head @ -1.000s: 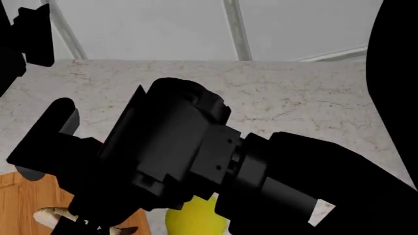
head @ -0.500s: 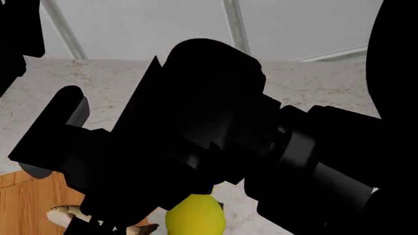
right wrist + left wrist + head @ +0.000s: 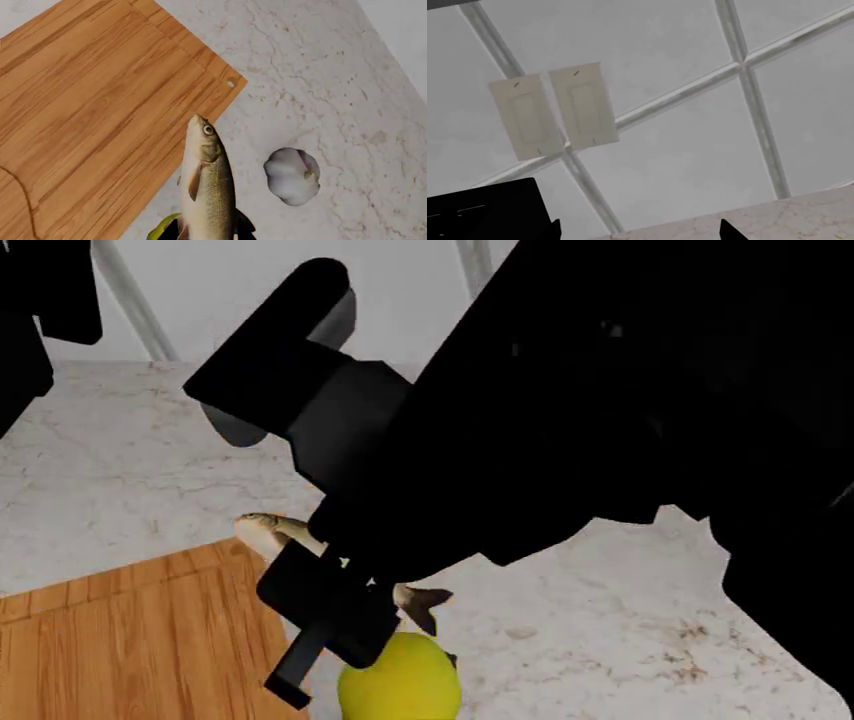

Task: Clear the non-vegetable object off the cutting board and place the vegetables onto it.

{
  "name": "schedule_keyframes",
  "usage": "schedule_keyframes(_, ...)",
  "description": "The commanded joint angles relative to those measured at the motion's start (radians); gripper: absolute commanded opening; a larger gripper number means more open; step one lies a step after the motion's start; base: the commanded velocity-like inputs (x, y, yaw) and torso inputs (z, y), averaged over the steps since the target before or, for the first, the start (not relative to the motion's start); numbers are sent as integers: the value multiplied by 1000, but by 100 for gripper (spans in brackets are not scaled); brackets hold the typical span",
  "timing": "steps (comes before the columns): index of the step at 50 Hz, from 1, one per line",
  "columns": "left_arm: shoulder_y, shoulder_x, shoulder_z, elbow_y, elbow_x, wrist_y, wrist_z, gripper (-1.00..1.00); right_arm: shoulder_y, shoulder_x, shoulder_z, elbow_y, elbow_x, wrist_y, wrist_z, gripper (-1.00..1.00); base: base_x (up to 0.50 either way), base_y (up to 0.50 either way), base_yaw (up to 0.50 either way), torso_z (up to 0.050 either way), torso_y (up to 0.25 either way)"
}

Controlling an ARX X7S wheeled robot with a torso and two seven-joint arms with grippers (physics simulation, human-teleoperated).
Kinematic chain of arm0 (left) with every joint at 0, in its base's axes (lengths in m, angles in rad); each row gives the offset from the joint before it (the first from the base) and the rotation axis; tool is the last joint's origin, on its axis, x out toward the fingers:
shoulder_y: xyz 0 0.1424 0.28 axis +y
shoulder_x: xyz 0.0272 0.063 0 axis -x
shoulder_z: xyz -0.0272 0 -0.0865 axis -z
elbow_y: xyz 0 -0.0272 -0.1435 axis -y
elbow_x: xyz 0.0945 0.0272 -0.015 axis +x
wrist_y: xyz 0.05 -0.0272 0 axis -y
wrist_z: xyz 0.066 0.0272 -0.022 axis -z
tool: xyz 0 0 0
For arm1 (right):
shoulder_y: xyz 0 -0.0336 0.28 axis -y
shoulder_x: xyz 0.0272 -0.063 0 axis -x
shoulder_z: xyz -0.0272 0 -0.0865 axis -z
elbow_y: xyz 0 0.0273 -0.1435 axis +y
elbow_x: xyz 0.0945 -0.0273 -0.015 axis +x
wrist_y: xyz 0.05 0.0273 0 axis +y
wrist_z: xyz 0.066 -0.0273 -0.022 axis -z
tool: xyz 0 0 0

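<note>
The slender silvery fish [image 3: 208,185] with its olive-grey back and pale belly hangs in the right tool [image 3: 207,231], gripped around the middle by the dark fingers [image 3: 244,229] — head and round eye pointing away from the wrist camera. It is lifted above the speckled cream marble worktop [image 3: 333,75], its head over the edge of the rectangular orange-brown wooden cutting board [image 3: 87,105], which shows straight grain, a small hole at one corner and a thin curved groove line. In the head view the fish's head [image 3: 271,530] and dark tail [image 3: 418,602] stick out either side of the black arm, which hides most of the scene. The smooth yellow-green lemon-like item [image 3: 398,680] sits on the worktop just beside the board, below the fish. The grey-white garlic-like bulb [image 3: 292,176] lies on the marble, apart from the board. The left tool [image 3: 640,231] shows only two dark tips against a grey tiled wall with two pale switch plates [image 3: 554,110] — I cannot tell its opening.
</note>
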Motion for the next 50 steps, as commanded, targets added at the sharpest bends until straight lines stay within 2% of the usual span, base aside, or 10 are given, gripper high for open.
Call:
schedule_keyframes(1, -1, 24, -18, -5, 6, 6, 25, 100, 41, 69, -4, 52, -72, -23, -37, -100, 0, 0, 0, 0, 0)
schedule_keyframes(14, -15, 25, -11, -17, -1, 10, 23, 100, 81, 140, -126, 92, -221, -48, -121, -100, 0, 0, 0, 0, 0)
schedule_keyframes(25, -8, 28, 0, -18, -6, 17, 17, 100, 69, 205, -145, 176, -248, -70, -127, -100, 0, 0, 0, 0, 0)
schedule_keyframes(50, 15, 20, 15, -42, -8, 47, 9, 100, -116, 333, -159, 198, -226, -122, 0, -100, 0, 0, 0, 0, 0)
